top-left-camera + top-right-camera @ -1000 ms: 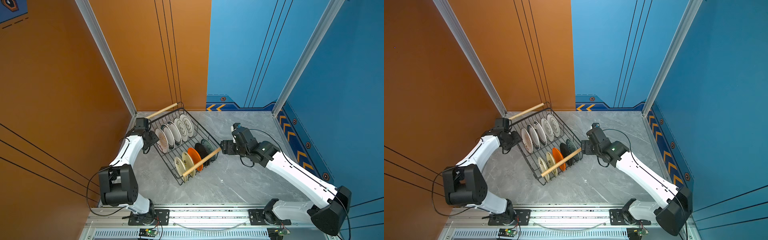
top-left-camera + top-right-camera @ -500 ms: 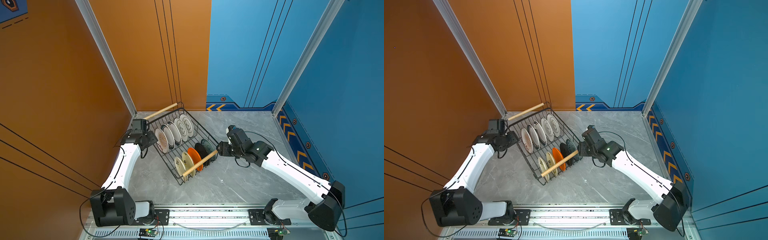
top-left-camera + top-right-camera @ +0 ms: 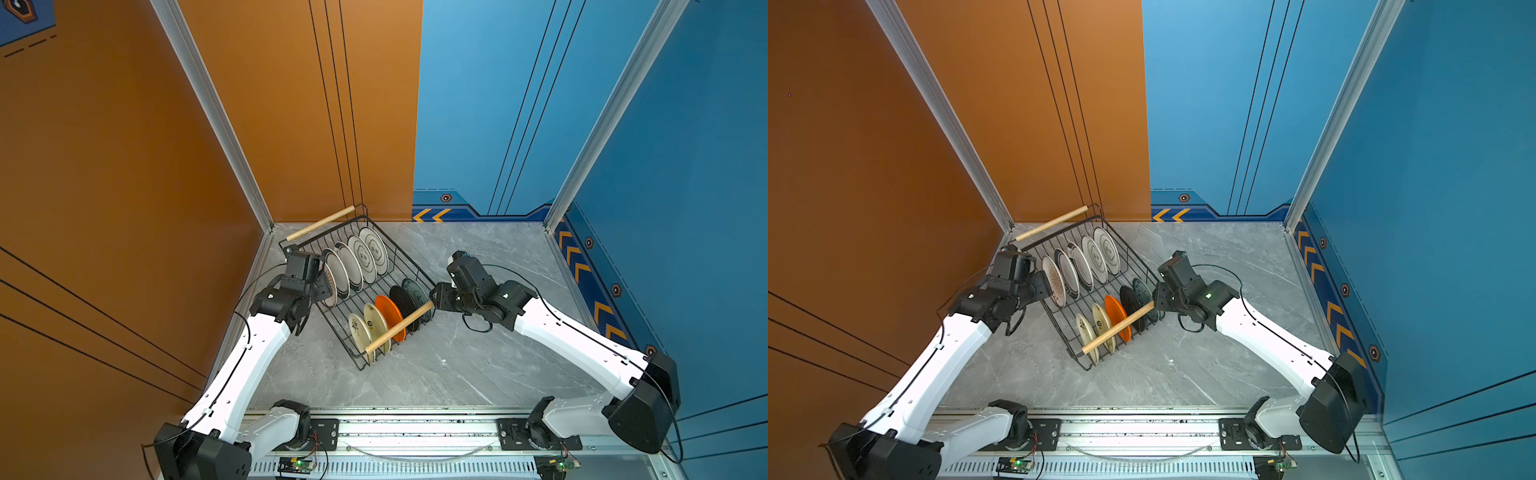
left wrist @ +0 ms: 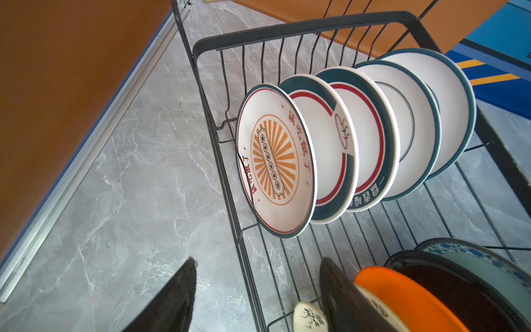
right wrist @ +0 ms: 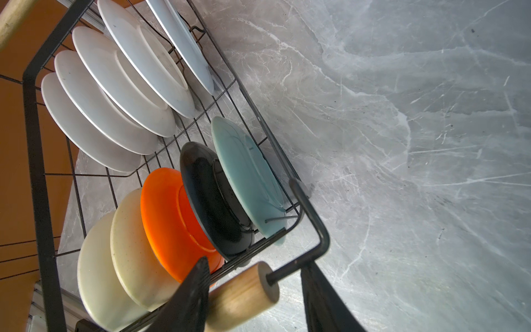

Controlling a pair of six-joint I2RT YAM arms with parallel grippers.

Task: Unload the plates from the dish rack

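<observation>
A grey marble-look tabletop point(image 3: 457, 365) carries the black wire dish rack point(image 3: 357, 300), which sits askew near the back left corner in both top views. All ten plates stand on edge inside it. The row of larger white plates point(image 3: 357, 266) is by the far wooden handle point(image 3: 320, 223). The smaller cream, orange, black and teal plates point(image 3: 386, 316) are by the near wooden handle point(image 3: 399, 328).

The left gripper point(image 4: 257, 261) is at the rack's left side with its jaws apart. One finger is outside the wire wall and the other inside, and the sunburst plate point(image 4: 275, 161) stands just beyond them.

The right gripper point(image 5: 254, 263) straddles the end of the near handle point(image 5: 241, 293). Its jaws are apart, with a gap showing beside the wood. The teal plate point(image 5: 247, 175) is the closest plate.
</observation>
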